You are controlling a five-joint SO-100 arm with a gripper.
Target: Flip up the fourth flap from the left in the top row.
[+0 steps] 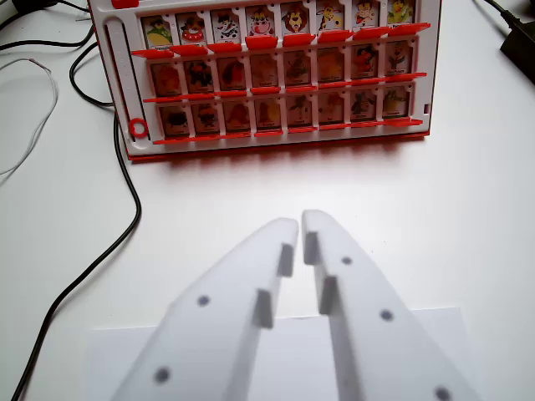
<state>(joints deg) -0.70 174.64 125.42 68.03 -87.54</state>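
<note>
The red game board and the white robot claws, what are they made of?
The game board looks like hard moulded plastic, red and white, a little glossy along its red rails. The flaps hold what seem to be printed picture cards. The gripper looks like matte white plastic, possibly 3D-printed, though the blur hides any layer lines.

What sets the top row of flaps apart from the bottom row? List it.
The top row shows bright, clear pictures; the bottom row looks dim and reddish. The top row is clipped by the frame's edge; the bottom row shows whole. Both hold eight flaps.
</note>
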